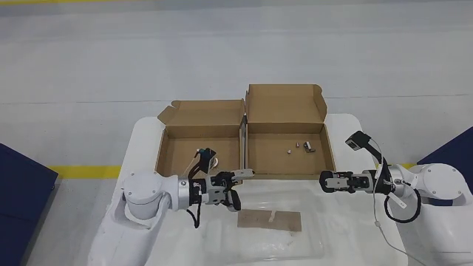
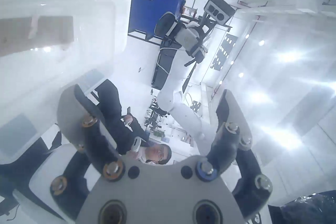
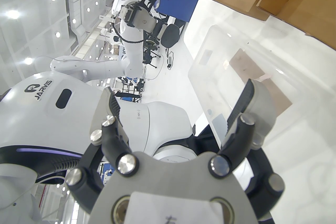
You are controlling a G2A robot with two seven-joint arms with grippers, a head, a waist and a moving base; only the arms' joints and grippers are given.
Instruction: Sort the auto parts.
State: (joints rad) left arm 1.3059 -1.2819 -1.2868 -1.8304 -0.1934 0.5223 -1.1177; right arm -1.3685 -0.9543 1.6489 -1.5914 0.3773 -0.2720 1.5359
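Empty and agape like my right claw, my left claw lies nearer the pale part between them.

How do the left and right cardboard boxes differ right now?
The right box holds a few small metal parts; the left box shows one silvery ring-shaped part on its visible floor. The right box's rear flap reaches farther back than the left box's. Both are open brown cardboard, side by side.
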